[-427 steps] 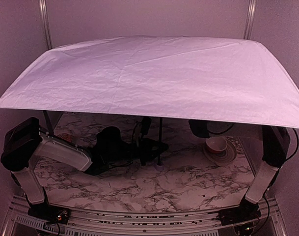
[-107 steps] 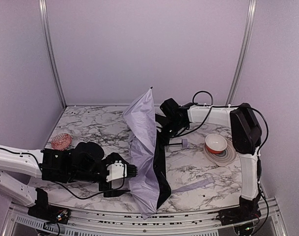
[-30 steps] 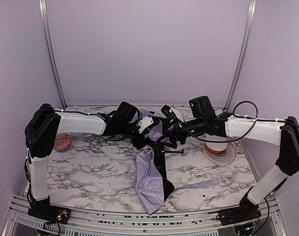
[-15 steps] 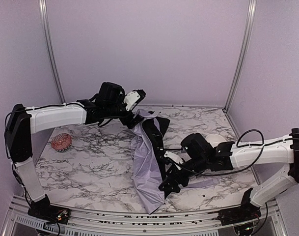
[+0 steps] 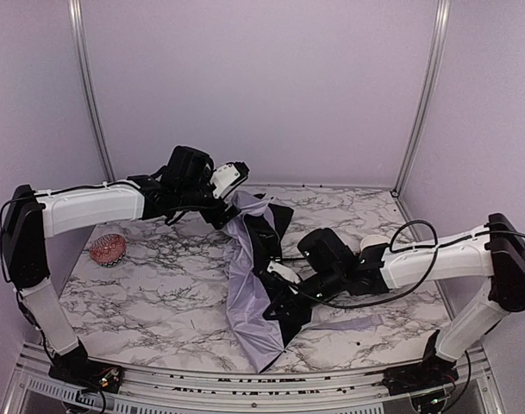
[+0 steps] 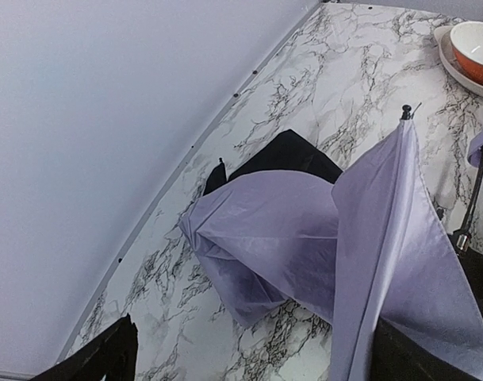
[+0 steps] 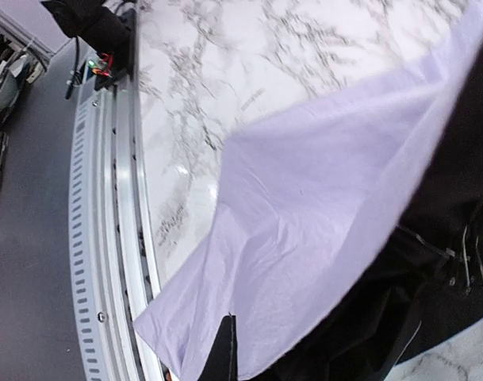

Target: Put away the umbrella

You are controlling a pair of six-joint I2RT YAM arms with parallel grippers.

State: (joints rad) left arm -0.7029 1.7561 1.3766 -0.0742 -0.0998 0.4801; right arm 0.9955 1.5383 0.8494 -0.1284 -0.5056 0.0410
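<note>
left fingers [image 5: 231,172] are spread wide above the far end of the umbrella [image 5: 245,293], which lies collapsed on the bench [image 5: 159,293]. right fingers [image 7: 228,349] are clenched, seemingly on its near fabric edge. the bowl [image 6: 475,40] sits on a plate [image 6: 455,67]. half a second ago the right fingers were apart, further right.

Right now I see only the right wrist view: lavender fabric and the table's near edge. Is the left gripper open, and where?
Observer: The left gripper is open and empty, above the far end of the umbrella.
Operator: And my right gripper?
Observer: The right gripper is shut, low on the umbrella's black inner side.
Operator: What stands near that arm?
Observer: A bowl on a plate, just beyond its forearm.
</note>
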